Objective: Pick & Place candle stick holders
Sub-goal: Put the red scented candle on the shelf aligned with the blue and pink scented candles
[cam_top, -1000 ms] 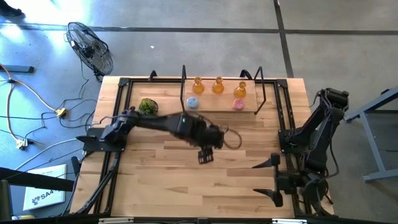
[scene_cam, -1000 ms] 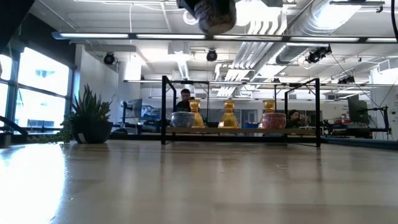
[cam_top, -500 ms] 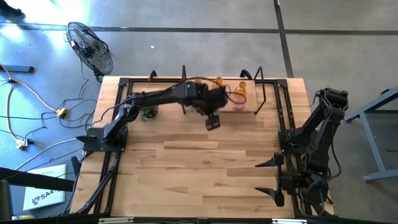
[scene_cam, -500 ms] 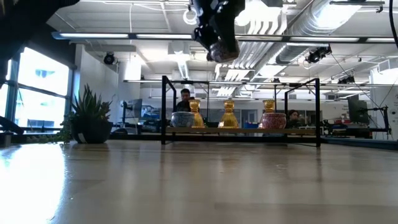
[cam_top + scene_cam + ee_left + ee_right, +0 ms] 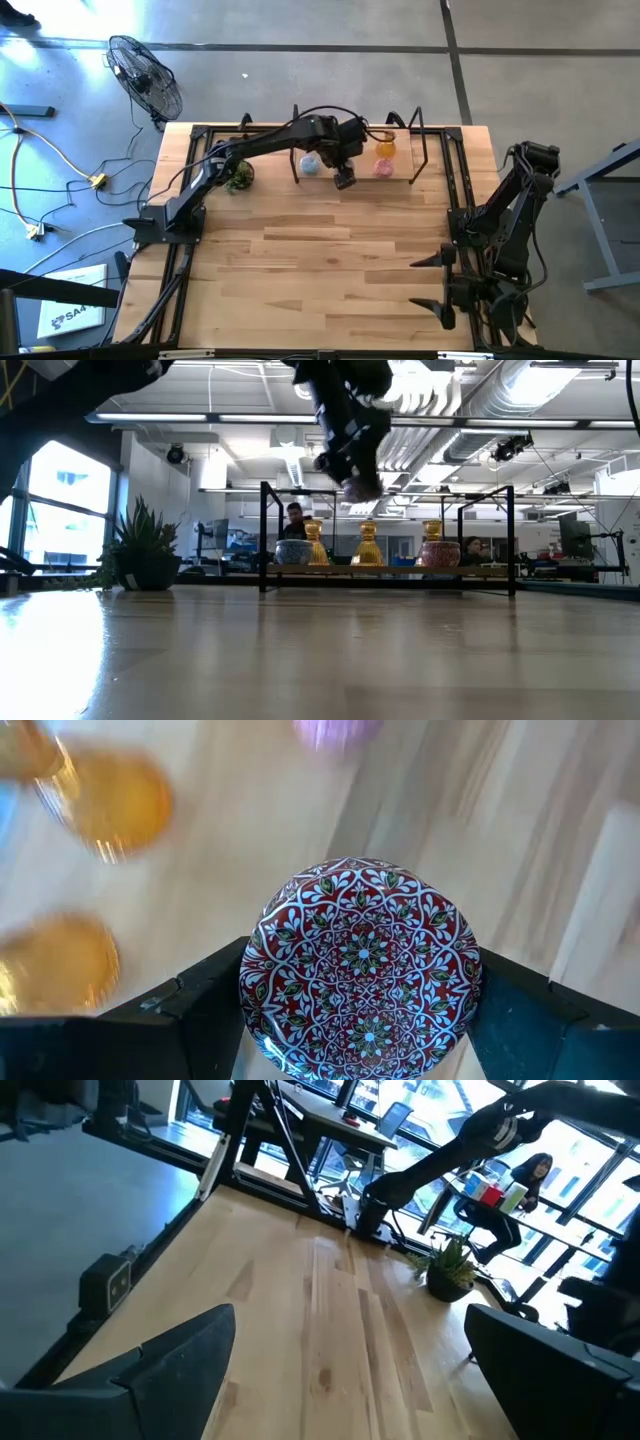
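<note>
My left gripper (image 5: pixel 344 178) is over the front of the wooden shelf (image 5: pixel 402 176) at the table's far edge. It is shut on a short round holder (image 5: pixel 362 965) whose upper face is patterned red, white and green. In the low view the holder looks pale lilac (image 5: pixel 360 488). On the shelf stand three amber bottle-shaped holders (image 5: pixel 367 546), a pale blue one (image 5: pixel 310 164) and a pink one (image 5: pixel 383 168). The arm hides two of the amber ones in the high view. My right gripper (image 5: pixel 428 288) waits open at the near right. My left gripper pinches the round holder by its opposite sides (image 5: pixel 252 992) between its two fingers (image 5: pixel 200 1015). The fingers come from above and point down. The holder is lifted clear of the table and shelf (image 5: pixel 360 488), its patterned face up.
A black metal frame (image 5: pixel 296 140) stands around the shelf. A small green plant (image 5: pixel 238 173) stands on the table to the shelf's left. There is bare wood on the table's near half (image 5: pixel 320 270). People sit in the room beyond (image 5: pixel 296 515).
My left gripper has carried the round holder from over the table's middle toward the far edge, up to the front of the shelf. It has stayed shut on the holder, and the holder has stayed clear of the table.
</note>
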Robot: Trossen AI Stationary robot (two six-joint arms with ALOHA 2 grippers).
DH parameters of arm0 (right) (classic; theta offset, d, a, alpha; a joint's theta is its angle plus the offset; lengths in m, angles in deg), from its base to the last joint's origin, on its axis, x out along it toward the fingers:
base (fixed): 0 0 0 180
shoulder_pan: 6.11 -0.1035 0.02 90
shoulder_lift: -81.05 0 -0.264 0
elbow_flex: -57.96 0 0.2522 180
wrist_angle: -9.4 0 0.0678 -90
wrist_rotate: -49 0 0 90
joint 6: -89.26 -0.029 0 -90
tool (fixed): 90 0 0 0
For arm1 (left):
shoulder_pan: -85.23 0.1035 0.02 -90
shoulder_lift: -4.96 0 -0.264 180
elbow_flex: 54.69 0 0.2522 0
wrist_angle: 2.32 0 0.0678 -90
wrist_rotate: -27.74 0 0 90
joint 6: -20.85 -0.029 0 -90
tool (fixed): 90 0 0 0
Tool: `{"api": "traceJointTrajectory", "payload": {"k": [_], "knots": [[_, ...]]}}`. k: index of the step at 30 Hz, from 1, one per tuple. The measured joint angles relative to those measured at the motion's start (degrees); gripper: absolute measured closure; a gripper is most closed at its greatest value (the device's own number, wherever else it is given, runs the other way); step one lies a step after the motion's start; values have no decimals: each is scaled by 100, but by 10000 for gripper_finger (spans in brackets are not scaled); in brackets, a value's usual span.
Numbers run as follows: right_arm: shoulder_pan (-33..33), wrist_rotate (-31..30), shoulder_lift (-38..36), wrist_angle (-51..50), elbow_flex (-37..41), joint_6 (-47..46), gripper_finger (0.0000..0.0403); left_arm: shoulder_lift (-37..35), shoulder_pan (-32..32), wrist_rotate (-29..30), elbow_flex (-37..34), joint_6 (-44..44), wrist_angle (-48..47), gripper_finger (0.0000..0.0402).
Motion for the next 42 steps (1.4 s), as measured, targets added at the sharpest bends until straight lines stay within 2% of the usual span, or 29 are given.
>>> {"api": "traceJointTrajectory", "payload": {"k": [8, 22, 42], "knots": [[68, 9, 0, -228, -2, -133, 13, 396, 273, -210, 12, -129, 329, 110], [149, 44, 0, -1017, -2, -1002, 13, 827, 529, -362, 1, -238, 500, 110], [149, 50, 0, -1132, -2, -1094, 13, 1074, 583, -415, 3, -267, 694, 110]]}}
